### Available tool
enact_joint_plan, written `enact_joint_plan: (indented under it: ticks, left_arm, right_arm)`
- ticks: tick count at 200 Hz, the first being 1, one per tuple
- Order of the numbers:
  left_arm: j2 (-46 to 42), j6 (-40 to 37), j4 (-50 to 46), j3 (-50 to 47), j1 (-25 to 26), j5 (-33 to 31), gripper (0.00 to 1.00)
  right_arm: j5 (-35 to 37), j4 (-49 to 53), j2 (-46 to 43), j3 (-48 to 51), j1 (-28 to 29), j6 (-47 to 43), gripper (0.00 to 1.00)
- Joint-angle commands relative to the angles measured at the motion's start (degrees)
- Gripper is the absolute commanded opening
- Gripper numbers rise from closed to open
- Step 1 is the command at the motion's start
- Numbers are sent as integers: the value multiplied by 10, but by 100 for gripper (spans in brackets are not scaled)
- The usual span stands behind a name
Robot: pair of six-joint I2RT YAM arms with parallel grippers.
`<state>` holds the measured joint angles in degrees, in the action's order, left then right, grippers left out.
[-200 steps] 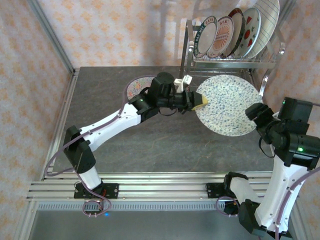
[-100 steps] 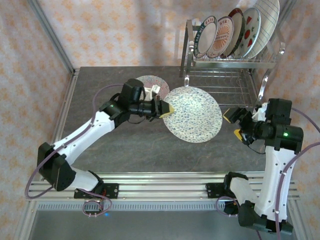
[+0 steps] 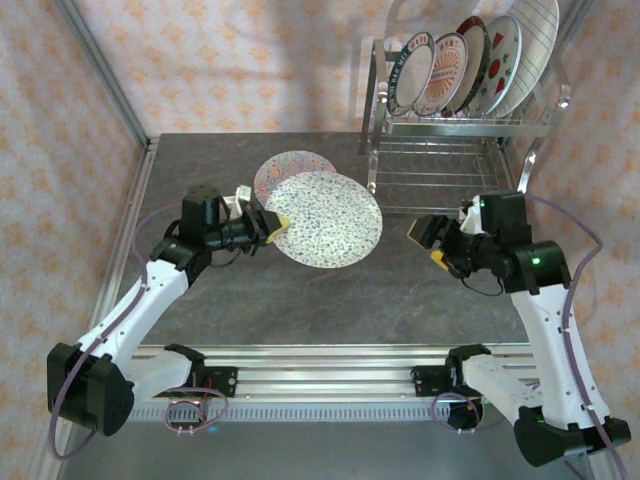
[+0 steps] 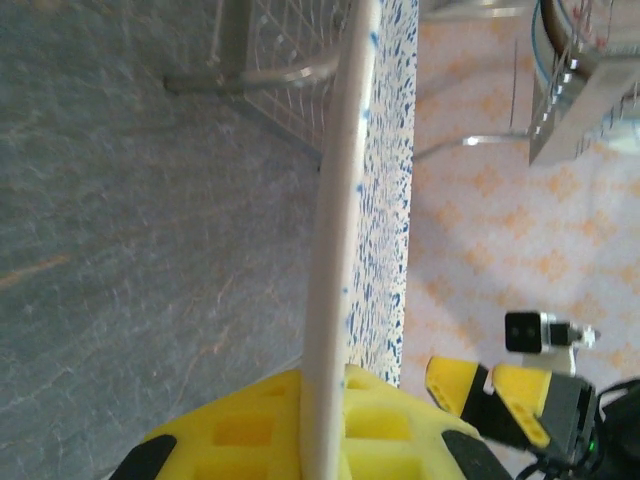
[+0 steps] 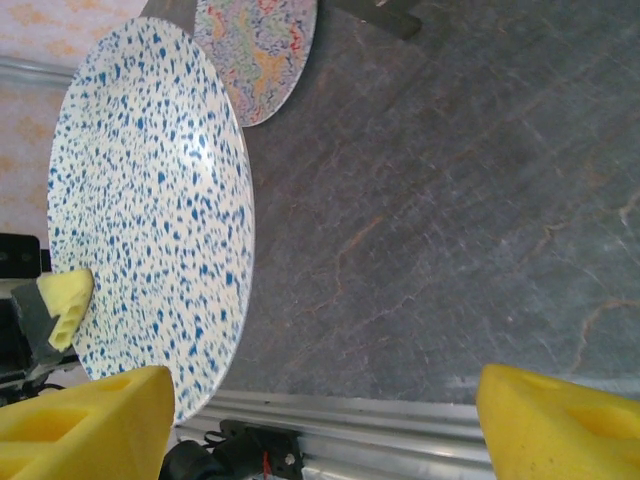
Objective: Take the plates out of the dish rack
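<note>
Left wrist view meets the speckled plate (image 4: 340,200) edge-on, so its blue-flecked face is only a thin strip running away from the left gripper (image 4: 322,440). That gripper's yellow pads (image 4: 235,432) are clamped on either side of the rim and are cut off by the bottom of the frame. From above, this plate covers the near part of a smaller plate (image 3: 290,165), which lies on the table (image 3: 330,300) just beyond the left gripper's fingertips. The two plates do not touch. The right wrist view shows the smaller plate's face as a swirl of mixed colours, its far edge out of frame. The right gripper (image 3: 430,243) sits across the speckled plate from the left one, clear of the rim, with its jaws spread wide and nothing between them. Beyond the right gripper stands the dish rack (image 3: 465,125), with chrome legs and a bare lower wire shelf that are the nearest obstruction on that side. Five plates stand on edge in its upper slots. At the left end are a teal-and-white plate (image 3: 408,75) and an orange-centred plate (image 3: 445,72). At the right end is a plaid-grid plate (image 3: 537,35), cropped by the top of the frame, and the two between overlap too much to read well. The held plate is round and white, densely spattered with blue, and the largest one out of the rack.
</note>
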<state>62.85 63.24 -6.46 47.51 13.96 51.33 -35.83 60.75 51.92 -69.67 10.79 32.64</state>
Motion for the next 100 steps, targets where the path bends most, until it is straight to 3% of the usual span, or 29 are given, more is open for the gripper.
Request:
enact_joint_plan:
  ticks: [1,52,100]
  left_arm:
    - [-23,42,128,-31,-34,-16,0]
    - [22,96,302,-115,-98,-77,0]
    - [147,105,489,-144,-102,-166,0]
  right_arm:
    - [80,-120,-19,19,56,25,79]
    - [130,-347,-64,119,164,-115,79]
    - [107,-473,-86,178,175,-187,81]
